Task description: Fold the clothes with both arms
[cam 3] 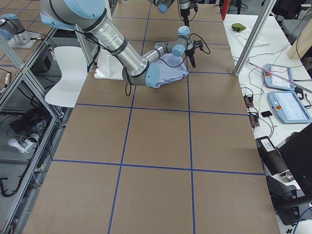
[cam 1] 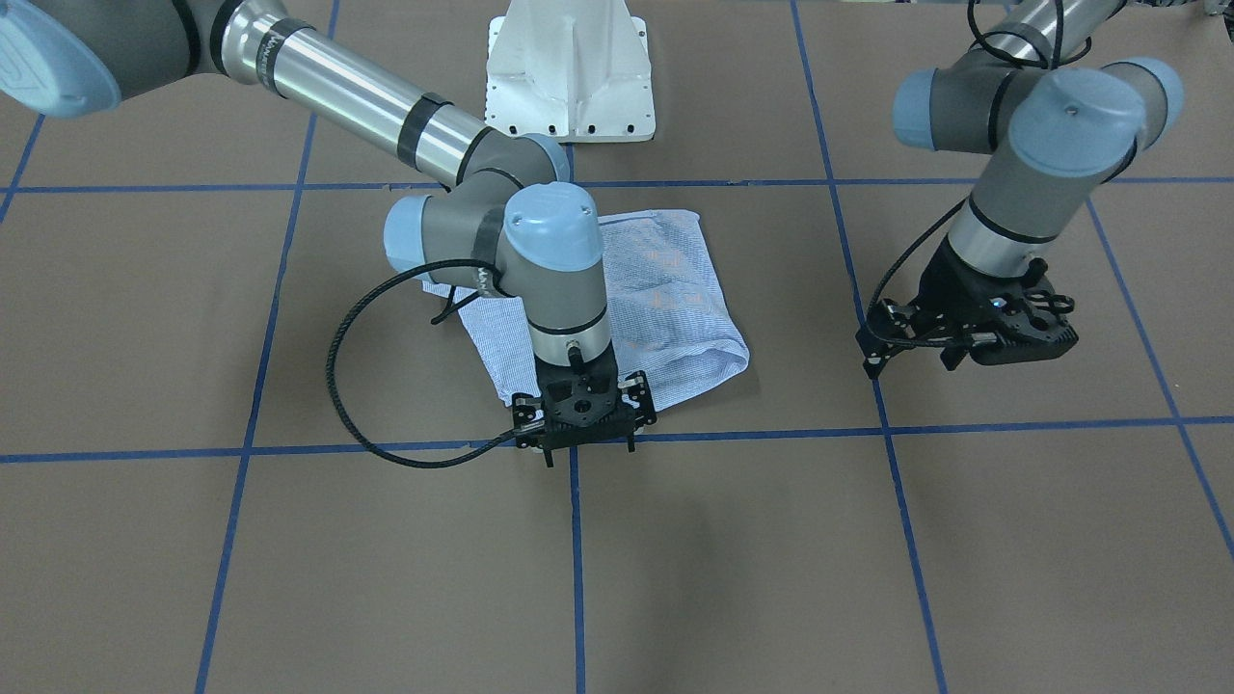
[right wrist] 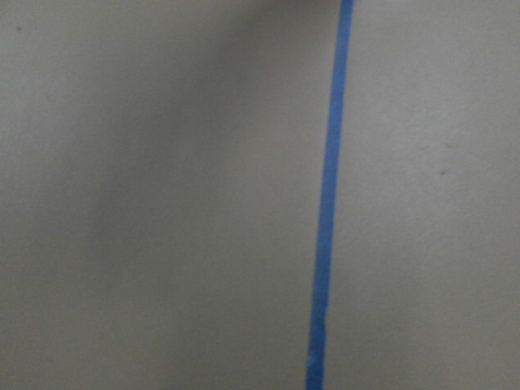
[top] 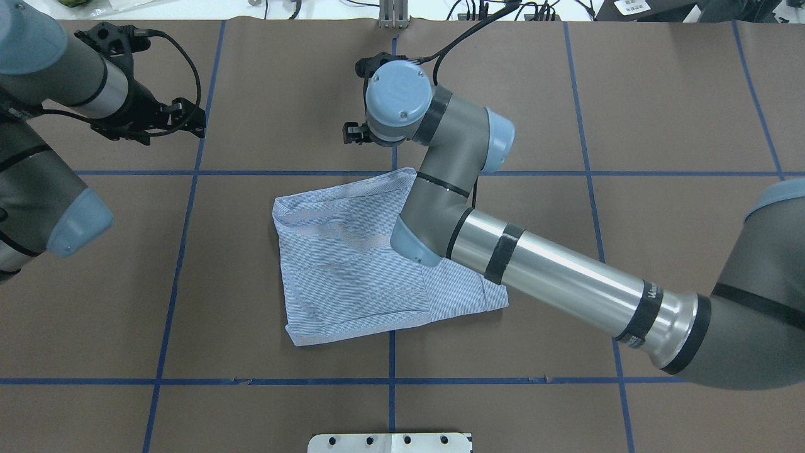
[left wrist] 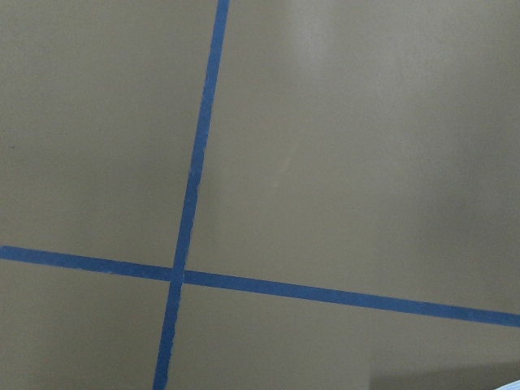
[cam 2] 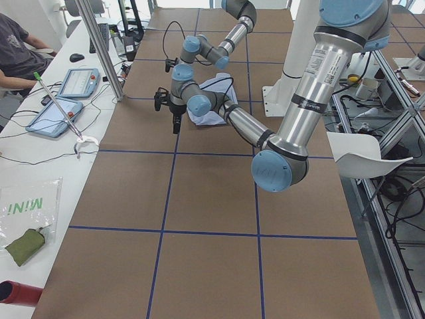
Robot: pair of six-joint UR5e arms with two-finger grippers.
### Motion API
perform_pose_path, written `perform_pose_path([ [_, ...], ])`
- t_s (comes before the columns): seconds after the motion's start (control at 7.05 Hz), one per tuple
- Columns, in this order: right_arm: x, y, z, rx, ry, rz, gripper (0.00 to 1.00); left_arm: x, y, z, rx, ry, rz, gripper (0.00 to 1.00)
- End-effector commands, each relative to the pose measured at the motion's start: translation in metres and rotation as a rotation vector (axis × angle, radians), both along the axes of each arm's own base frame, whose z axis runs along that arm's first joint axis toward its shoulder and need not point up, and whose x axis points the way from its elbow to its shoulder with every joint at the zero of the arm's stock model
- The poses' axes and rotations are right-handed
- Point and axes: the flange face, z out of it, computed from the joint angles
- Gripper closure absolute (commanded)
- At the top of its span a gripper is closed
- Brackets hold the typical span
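Note:
The clothes are one light blue striped shirt (top: pixel 352 270), folded into a rough rectangle and lying flat mid-table, also seen in the front view (cam 1: pixel 675 289). My right arm (top: pixel 553 277) reaches across it. The right gripper (cam 1: pixel 590 453) points down at a tilt just off the shirt's far edge, over a blue tape crossing, fingers apart with nothing between them. My left gripper (cam 1: pixel 911 364) hangs well to the side of the shirt, above bare table, and looks open and empty; overhead the left gripper (top: pixel 192 118) is at the far left. Both wrist views show only the table surface and tape.
Blue tape lines (top: pixel 390 381) grid the brown table. The white base pedestal (cam 1: pixel 569 77) stands behind the shirt. A black cable loop (cam 1: pixel 337 386) hangs beside the right wrist. A side bench holds tablets (cam 2: pixel 73 83), where a person (cam 2: pixel 20 46) sits.

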Motion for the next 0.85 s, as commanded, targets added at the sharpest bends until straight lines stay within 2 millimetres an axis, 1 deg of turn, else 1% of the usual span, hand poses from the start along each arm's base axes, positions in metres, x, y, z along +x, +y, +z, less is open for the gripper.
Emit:
perform_pose_path([
  [0.0,0.13,-0.06,-0.003,-0.159,-0.02,-0.045,0.0,-0.066,-0.038,0.027,0.104,-0.066,0.056,0.01],
  [0.14,0.196,-0.072,0.028,-0.148,0.019,-0.097,0.0,-0.1,-0.046,0.038,0.142,-0.101,0.059,0.01],
  [0.28,0.255,-0.083,0.055,-0.107,0.095,-0.169,0.0,-0.141,-0.052,0.055,0.209,-0.155,0.094,0.01],
  [0.43,0.315,-0.093,0.086,-0.108,0.152,-0.207,0.0,-0.173,-0.05,0.076,0.253,-0.204,0.137,0.01],
  [0.57,0.384,-0.093,0.136,-0.117,0.135,-0.242,0.0,-0.205,-0.045,0.108,0.264,-0.227,0.184,0.01],
  [0.71,0.45,-0.078,0.198,-0.111,0.118,-0.279,0.0,-0.238,-0.037,0.142,0.271,-0.202,0.249,0.01],
])
